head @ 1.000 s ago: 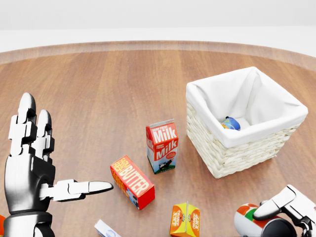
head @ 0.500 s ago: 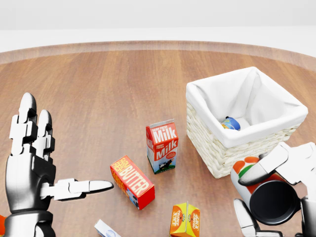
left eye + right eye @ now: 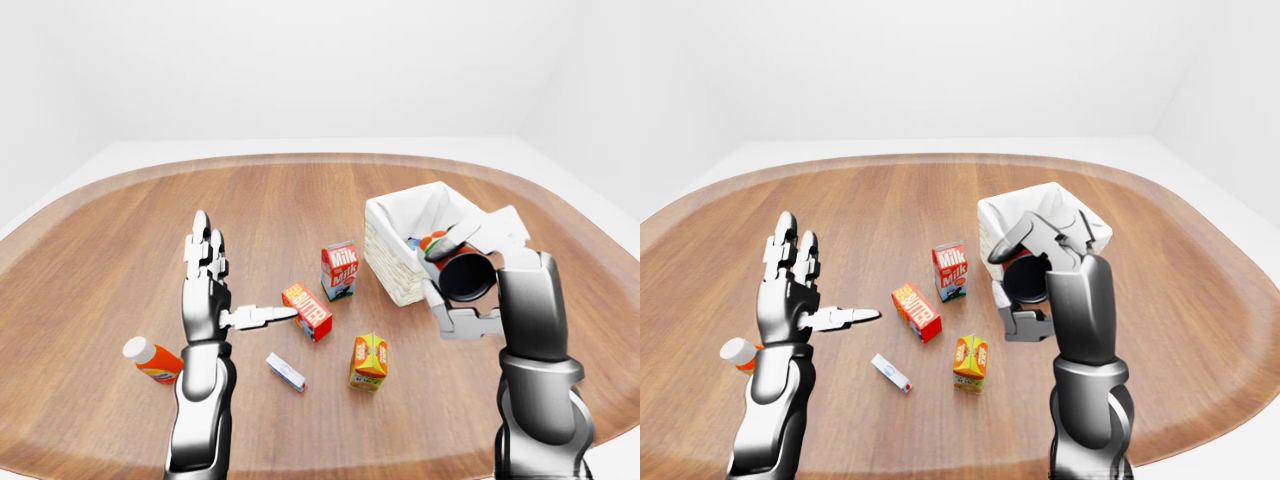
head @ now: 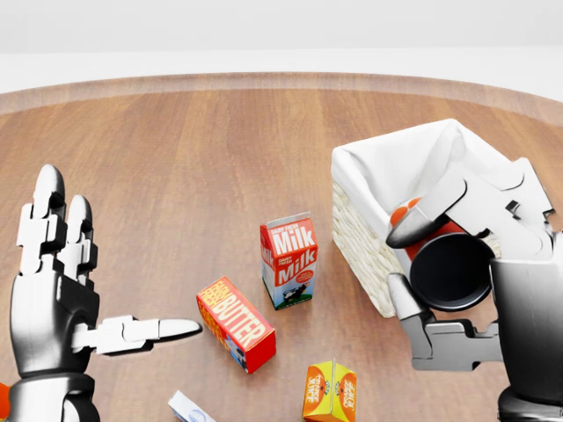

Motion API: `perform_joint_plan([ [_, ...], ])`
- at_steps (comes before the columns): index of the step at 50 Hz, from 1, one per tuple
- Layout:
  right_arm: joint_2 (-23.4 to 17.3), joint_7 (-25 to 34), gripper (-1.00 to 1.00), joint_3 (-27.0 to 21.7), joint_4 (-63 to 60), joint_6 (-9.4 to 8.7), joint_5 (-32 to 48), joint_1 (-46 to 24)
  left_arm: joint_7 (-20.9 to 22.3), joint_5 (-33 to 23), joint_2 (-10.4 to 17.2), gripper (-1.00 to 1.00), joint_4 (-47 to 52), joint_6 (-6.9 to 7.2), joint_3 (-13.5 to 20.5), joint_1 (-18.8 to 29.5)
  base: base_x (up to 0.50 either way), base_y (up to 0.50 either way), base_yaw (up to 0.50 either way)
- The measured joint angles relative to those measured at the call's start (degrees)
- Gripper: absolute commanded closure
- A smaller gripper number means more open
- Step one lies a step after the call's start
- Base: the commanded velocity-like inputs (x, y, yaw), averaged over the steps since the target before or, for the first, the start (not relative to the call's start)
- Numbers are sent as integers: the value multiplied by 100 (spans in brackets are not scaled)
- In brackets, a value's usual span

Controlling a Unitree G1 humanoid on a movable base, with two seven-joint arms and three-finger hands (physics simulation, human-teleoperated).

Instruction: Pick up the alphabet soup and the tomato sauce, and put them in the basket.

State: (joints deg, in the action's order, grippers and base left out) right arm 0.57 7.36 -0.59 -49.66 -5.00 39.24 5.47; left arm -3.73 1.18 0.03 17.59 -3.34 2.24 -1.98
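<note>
My right hand (image 4: 427, 264) is shut on the tomato sauce can (image 4: 412, 218), a red, orange and white can whose dark end faces the head camera. It holds the can in the air against the near wall of the white-lined wicker basket (image 4: 378, 163), at about rim height. The hand and can hide the inside of the basket, so the alphabet soup does not show in the head view. My left hand (image 4: 97, 281) is open and empty, raised at the left with the thumb pointing right.
A milk carton (image 4: 288, 259) stands left of the basket. A red butter box (image 4: 235, 323), an orange juice carton (image 4: 330, 391) and a small white box (image 4: 189, 409) lie below it. A bottle (image 3: 152, 360) lies at the far left.
My right hand has risen from the bottom right corner with the can and moved up against the basket, covering the blue can seen inside earlier. The left hand has not moved.
</note>
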Motion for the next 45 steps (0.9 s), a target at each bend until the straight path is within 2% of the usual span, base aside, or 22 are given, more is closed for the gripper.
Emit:
perform_joint_plan([
  [27,-550,-246,100,-265,1722,0,145,-1907,34,-2,-1,-100,16,-28,-13,-34,0,0,0],
  [45,-912,-542,100,-426,2941,0,55,-2808,47,-2,-3,-100,34,-18,-17,-43,0,0,0],
])
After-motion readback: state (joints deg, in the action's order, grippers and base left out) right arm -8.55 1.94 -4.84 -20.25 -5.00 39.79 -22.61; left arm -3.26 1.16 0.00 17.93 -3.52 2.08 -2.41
